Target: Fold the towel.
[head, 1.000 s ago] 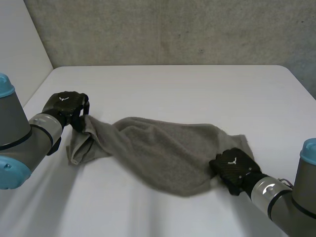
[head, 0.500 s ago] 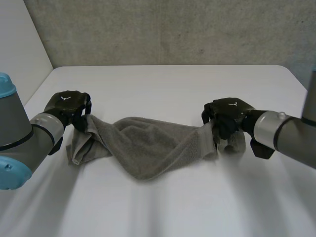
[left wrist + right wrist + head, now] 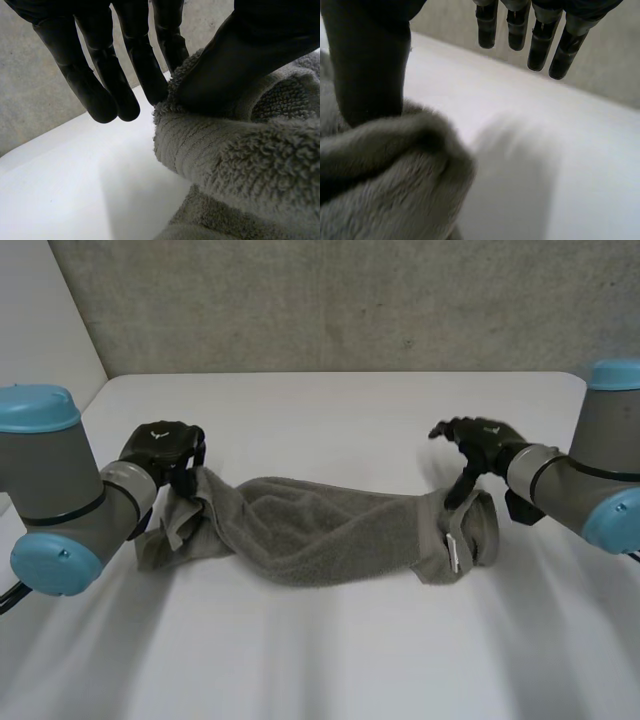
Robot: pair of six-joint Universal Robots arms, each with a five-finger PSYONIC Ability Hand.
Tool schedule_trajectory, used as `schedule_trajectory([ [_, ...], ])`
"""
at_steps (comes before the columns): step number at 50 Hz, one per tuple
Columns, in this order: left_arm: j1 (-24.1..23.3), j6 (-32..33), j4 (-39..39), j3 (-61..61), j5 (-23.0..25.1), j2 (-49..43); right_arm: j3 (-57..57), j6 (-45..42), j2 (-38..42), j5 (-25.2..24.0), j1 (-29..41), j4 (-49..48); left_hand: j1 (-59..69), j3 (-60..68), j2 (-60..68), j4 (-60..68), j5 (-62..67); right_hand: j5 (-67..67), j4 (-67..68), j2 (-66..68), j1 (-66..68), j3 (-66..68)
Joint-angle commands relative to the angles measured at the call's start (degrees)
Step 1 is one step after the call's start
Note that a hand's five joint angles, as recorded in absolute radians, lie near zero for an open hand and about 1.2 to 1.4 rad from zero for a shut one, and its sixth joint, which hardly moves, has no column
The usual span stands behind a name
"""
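Since towel (image 3: 330, 540) is looking soft, limp and light, it is sagging in bunched rope across bench (image 3: 330, 660); best hold is lying at corners or end edges, not middle. At towel's left end, left hand (image 3: 162, 448) is pinching raised edge between thumb and finger. At towel's right end, right hand (image 3: 480, 443) is hovering open, fingers straight, thumb alone touching fold, gripping nothing.

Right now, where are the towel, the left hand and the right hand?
towel (image 3: 330, 530): head view, middle of the cloth.
left hand (image 3: 163, 441): head view, back of the hand.
right hand (image 3: 483, 433): head view, back of the hand.
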Motion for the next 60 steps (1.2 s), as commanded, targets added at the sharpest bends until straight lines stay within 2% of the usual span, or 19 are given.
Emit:
schedule_trajectory([
  [1, -0.69, -0.16, 0.0, 0.33, -0.19, 0.14, 17.02, -4.6, -17.37, -0.06, 0.49, -8.07, -2.38, -8.54, -6.3, -6.77, -15.46, 6.01, 2.44, 2.75, 3.94, 3.21],
  [4, -0.87, -0.17, -0.09, 0.06, -0.19, 0.14, 20.4, -6.2, -19.86, -0.06, 0.49, -8.33, -2.38, -8.54, -6.3, -6.77, -15.46, 11.94, 8.38, 8.68, 9.88, 9.14],
  [6, -0.87, -0.25, -0.09, -0.2, -0.19, 0.23, 28.7, -11.44, -24.32, 0.29, 0.58, -8.42, -2.38, -8.54, -6.3, -6.77, -15.46, 19.81, 16.25, 16.55, 17.75, 17.01],
  [9, -0.87, -0.25, -0.09, -0.38, -0.19, 0.4, 32.26, -13.58, -26.01, 0.55, 0.58, -8.51, -2.38, -8.54, -6.3, -6.77, -15.46, 21.87, 18.3, 18.61, 19.8, 19.06],
  [11, -0.87, -0.25, -0.09, -0.38, -0.19, 0.49, 38.39, -16.3, -27.67, 1.17, 0.75, -9.82, -2.38, -8.54, -6.3, -6.77, -15.46, 28.9, 25.33, 25.64, 26.84, 26.1],
  [17, -0.78, -0.43, 0.0, -0.38, -0.1, 0.76, 44.66, -17.19, -28.29, 2.31, 0.93, -13.52, -2.38, -8.54, -6.3, -6.77, -15.46, 29.1, 25.53, 25.84, 27.03, 26.3],
  [19, -0.78, -0.43, 0.0, -0.38, -0.1, 0.76, 46.67, -17.27, -27.6, 2.14, 0.93, -15.18, -2.38, -8.54, -6.3, -6.77, -15.46, 25.59, 22.02, 22.33, 23.53, 22.79],
  [26, -0.96, -0.52, -0.09, -0.55, -0.1, 0.67, 47.03, -17.19, -26.11, 1.52, 1.45, -16.77, -2.38, -8.54, -6.3, -6.77, -15.46, 9.28, 5.71, 6.02, 7.21, 6.48],
  [45, -0.96, -0.6, 0.0, -0.55, -0.01, 0.32, 39.92, -17.45, -14.33, 2.22, 5.94, -21.78, -2.38, -8.54, -6.3, -6.77, -15.46, 11.94, 8.37, 8.68, 9.87, 9.13],
  [52, -0.96, -0.52, 0.0, -0.55, -0.01, -0.03, 37.19, -17.54, -11.24, 2.49, 6.64, -23.36, -2.38, -8.54, -6.3, -6.77, -15.46, 23.72, 20.15, 20.46, 21.65, 20.91],
  [54, -0.96, -0.52, 0.09, -0.55, -0.01, -0.03, 35.7, -17.45, -10.02, 3.1, 6.64, -23.63, -2.38, -8.54, -6.3, -6.77, -15.46, 32.92, 29.35, 29.66, 30.85, 30.12],
  [55, -0.96, -0.52, 0.0, -0.64, -0.01, -0.03, 35.69, -17.45, -10.01, 3.1, 6.64, -23.63, -2.38, -8.54, -6.3, -6.77, -15.46, 32.97, 29.4, 29.71, 30.9, 30.17],
  [57, -0.96, -0.52, 0.0, -0.64, -0.01, -0.12, 34.2, -17.45, -9.14, 4.68, 6.73, -23.71, -2.38, -8.54, -6.3, -6.77, -15.46, 48.02, 44.45, 44.76, 45.96, 45.22],
  [58, -0.96, -0.52, 0.0, -0.64, -0.01, -0.03, 34.2, -17.45, -9.13, 4.68, 6.73, -23.72, -2.38, -8.54, -6.3, -6.77, -15.46, 48.11, 44.54, 44.85, 46.04, 45.3],
  [59, -0.96, -0.52, 0.0, -0.64, -0.01, -0.03, 33.59, -17.45, -8.96, 5.82, 6.73, -23.8, -2.38, -8.54, -6.3, -6.77, -15.46, 57.93, 54.37, 54.67, 55.87, 55.13],
  [60, -1.05, -0.52, 0.0, -0.64, -0.01, -0.03, 33.58, -17.45, -8.96, 5.83, 6.73, -23.8, -2.38, -8.54, -6.3, -6.77, -15.46, 58.03, 54.46, 54.77, 55.97, 55.23],
])
